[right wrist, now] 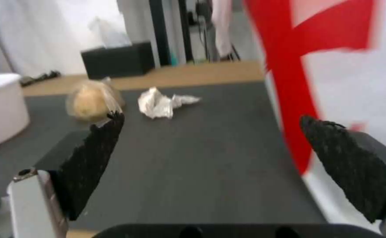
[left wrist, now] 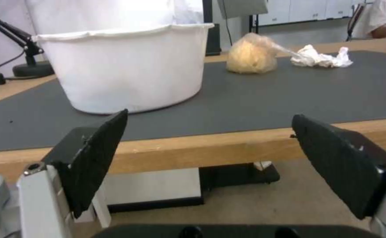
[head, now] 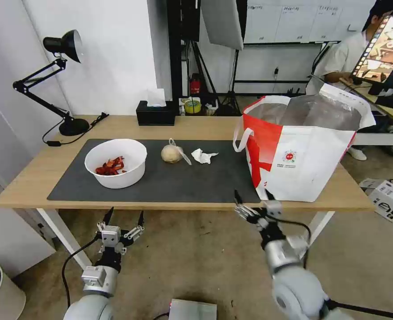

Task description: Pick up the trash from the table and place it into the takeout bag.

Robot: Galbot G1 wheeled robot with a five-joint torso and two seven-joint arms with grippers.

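Left end effector point(head: 124, 215) open, right end effector point(head: 253, 199) seemingly open, raised

One bowl point(head: 115, 162), one lump point(head: 172, 154), one tissue point(head: 203, 156), one bag point(head: 304, 149).

A black desk lamp point(head: 58, 80) with a jointed arm stands at the upper left of the head view, its round base and cord just below. A black tissue box point(head: 155, 113) with 1 white tissue poking out sits at upper centre, a yellow tape roll point(head: 192, 106) beside it. A white cardboard box point(head: 390, 198) lies on the floor at the right edge, and a monitor point(head: 385, 49) fills the upper right corner.
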